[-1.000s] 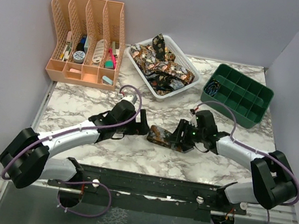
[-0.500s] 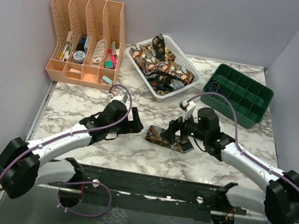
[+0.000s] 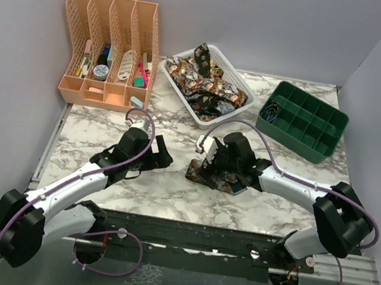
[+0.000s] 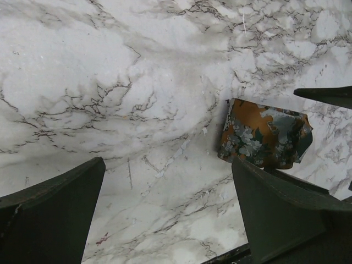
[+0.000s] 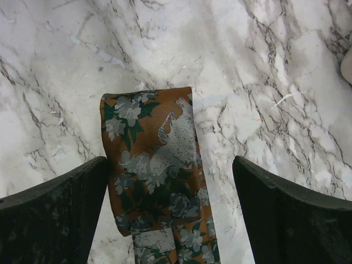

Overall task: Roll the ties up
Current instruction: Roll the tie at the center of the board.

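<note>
A folded tie (image 3: 215, 179), orange-brown with grey and green flowers, lies flat on the marble table at centre. My right gripper (image 3: 208, 166) is open just above it. In the right wrist view the tie (image 5: 151, 165) lies between the spread fingers of the right gripper (image 5: 169, 176), untouched. My left gripper (image 3: 163, 158) is open and empty, left of the tie. In the left wrist view the left gripper (image 4: 168, 181) is over bare marble, with the tie (image 4: 263, 140) at the right by its right finger (image 4: 275, 209). Several more ties (image 3: 201, 78) are heaped in a white basket (image 3: 242, 85).
An orange desk organiser (image 3: 107, 52) with small items stands at the back left. A green compartment tray (image 3: 305, 121) holding thin black cords (image 3: 270, 112) sits at the back right. A black rail (image 3: 190, 234) runs along the table's near edge.
My left gripper has drawn back to the left, away from the tie. My right gripper has moved left along the tie, which stays on the table.
</note>
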You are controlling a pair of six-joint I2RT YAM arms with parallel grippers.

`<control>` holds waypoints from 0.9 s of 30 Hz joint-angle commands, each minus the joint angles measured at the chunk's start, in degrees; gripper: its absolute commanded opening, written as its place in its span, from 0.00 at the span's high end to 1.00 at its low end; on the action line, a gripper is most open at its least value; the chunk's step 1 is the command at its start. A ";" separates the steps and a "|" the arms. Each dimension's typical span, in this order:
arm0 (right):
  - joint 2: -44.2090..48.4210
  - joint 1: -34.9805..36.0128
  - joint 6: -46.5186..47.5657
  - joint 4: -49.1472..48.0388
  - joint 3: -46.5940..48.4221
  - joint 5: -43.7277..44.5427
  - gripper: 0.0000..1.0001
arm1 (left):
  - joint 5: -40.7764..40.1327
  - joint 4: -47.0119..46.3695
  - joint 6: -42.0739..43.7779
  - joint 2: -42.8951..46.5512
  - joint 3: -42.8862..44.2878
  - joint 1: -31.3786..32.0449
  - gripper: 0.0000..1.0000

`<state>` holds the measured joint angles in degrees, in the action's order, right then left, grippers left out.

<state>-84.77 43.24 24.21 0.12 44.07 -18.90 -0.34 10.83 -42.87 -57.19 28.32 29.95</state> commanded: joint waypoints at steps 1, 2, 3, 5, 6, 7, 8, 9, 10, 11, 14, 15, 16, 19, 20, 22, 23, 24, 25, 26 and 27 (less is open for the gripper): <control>-3.50 0.44 5.08 4.08 1.83 0.80 0.00 | 2.17 2.00 2.10 1.21 -0.06 -0.89 0.01; -4.22 0.50 5.45 4.67 2.26 0.49 0.00 | 2.18 2.13 2.21 1.20 0.06 -0.99 0.01; -4.85 0.57 5.53 4.41 2.32 1.06 0.00 | 2.25 2.21 2.26 1.26 0.00 -1.08 0.01; -6.18 0.76 5.47 4.33 2.51 1.59 0.00 | 2.45 2.07 2.43 1.34 -0.17 -1.20 0.01; -6.75 0.86 5.42 4.01 2.63 1.40 0.00 | 2.51 2.09 2.49 1.33 -0.25 -1.28 0.01; -7.33 0.95 5.34 3.82 2.74 1.28 0.01 | 2.46 2.16 2.52 1.36 -0.33 -1.34 0.01; -7.90 1.08 5.26 3.51 2.99 1.19 0.02 | 2.53 2.17 2.53 1.30 -0.36 -1.43 0.01; -8.40 1.13 5.05 2.85 2.94 1.17 0.03 | 2.53 2.17 2.53 1.29 -0.44 -1.52 0.01; -8.75 1.22 4.86 1.92 2.92 1.29 0.06 | 2.69 2.17 2.53 1.31 -0.56 -1.56 0.01; -9.21 1.30 4.73 1.07 2.98 1.04 0.09 | 2.82 2.07 2.53 1.34 -0.64 -1.59 0.01; -10.65 2.04 4.54 0.36 3.58 -0.11 0.18 | 2.94 1.67 2.44 1.27 -1.03 -1.65 0.01; -11.20 2.35 4.61 0.39 3.88 -0.43 0.23 | 2.83 1.77 2.44 1.24 -1.06 -1.72 0.01; -11.70 2.75 4.50 0.36 4.15 -0.75 0.27 | 2.69 1.94 2.44 1.22 -1.08 -1.78 0.01; -13.40 4.05 4.19 -1.30 5.13 -1.59 0.32 | 2.24 2.44 2.35 1.56 -1.23 -2.00 0.01; -14.01 4.59 4.25 -1.51 5.43 -1.64 0.33 | 2.02 2.73 2.35 1.69 -1.31 -2.13 0.01; -15.15 5.96 3.92 -2.18 6.02 -1.60 0.38 | 1.36 3.59 2.35 2.41 -1.32 -2.31 0.01; -15.82 6.62 3.73 -2.37 6.43 -2.08 0.39 | 0.96 3.99 2.21 2.76 -1.38 -2.40 0.01; -16.41 7.26 3.41 -2.65 6.92 -2.37 0.40 | 0.77 4.53 2.06 3.25 -1.47 -2.48 0.01; -17.06 7.93 3.20 -2.93 7.39 -2.92 0.42 | 0.74 4.88 1.90 3.85 -1.60 -2.61 0.01; -17.70 8.61 3.07 -3.16 7.80 -3.70 0.43 | 0.75 5.12 1.65 4.45 -1.76 -2.66 0.01; -18.31 9.26 2.86 -3.46 8.32 -4.09 0.43 | 0.03 5.54 1.46 5.09 -1.84 -2.77 0.01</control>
<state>-99.72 49.95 27.88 -2.04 50.68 -20.18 1.06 13.82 -41.08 -54.98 27.44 27.79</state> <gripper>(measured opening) 0.580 0.989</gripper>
